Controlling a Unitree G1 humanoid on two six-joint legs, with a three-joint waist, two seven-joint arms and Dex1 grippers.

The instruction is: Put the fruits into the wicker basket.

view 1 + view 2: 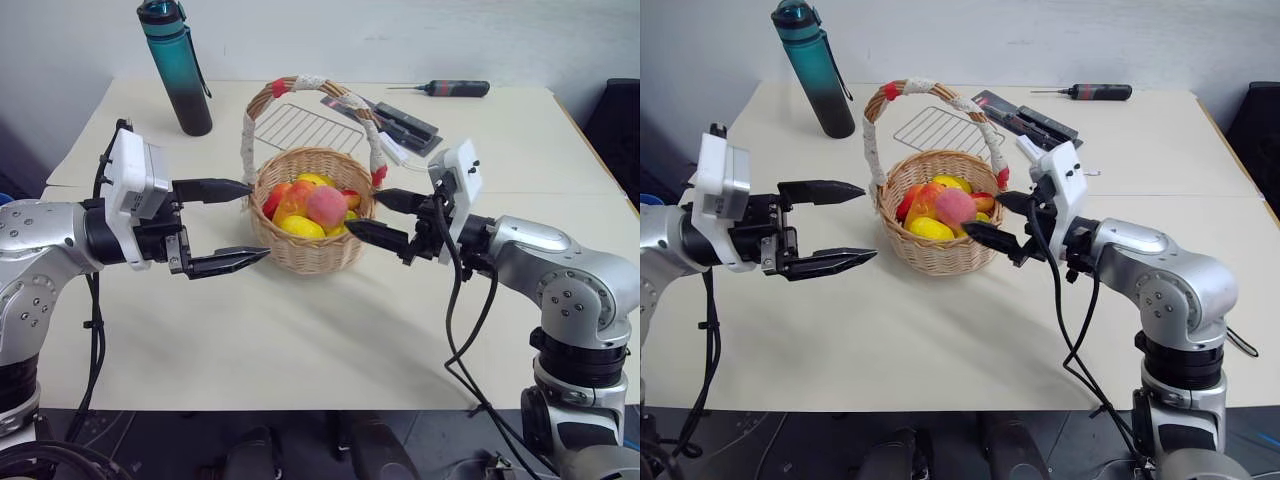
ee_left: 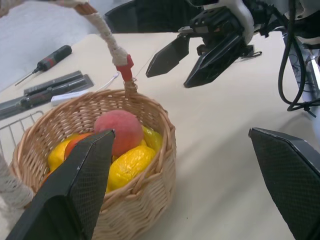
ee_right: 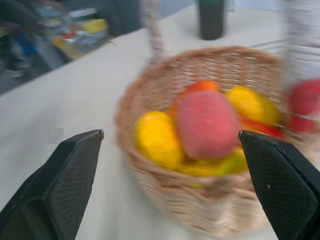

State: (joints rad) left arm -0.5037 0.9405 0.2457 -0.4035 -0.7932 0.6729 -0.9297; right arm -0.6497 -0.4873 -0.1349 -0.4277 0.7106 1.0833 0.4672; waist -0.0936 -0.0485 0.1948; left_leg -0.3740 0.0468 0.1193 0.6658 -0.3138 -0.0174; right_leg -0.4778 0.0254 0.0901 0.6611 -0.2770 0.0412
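The wicker basket (image 1: 310,256) stands mid-table, its tall arched handle (image 1: 247,130) wrapped in white cord with red bands. Several fruits lie inside: a pink-red peach (image 1: 327,206) on top, a yellow lemon-like one (image 1: 302,227) in front and a red-orange one (image 1: 284,196) behind. My left gripper (image 1: 258,220) hovers level at the basket's left side, open and empty, its fingers (image 2: 85,180) beside the near rim. On the basket's right side my right gripper (image 1: 363,211) is also open and empty, pointing at the rim, with the peach (image 3: 207,125) straight ahead of it.
A teal water bottle (image 1: 178,65) stands at the back left. Behind the basket lie a flat wire rack (image 1: 305,128), a black tool case (image 1: 400,122) and a screwdriver (image 1: 450,88). Bare tabletop (image 1: 300,340) spreads in front of the basket to the near edge.
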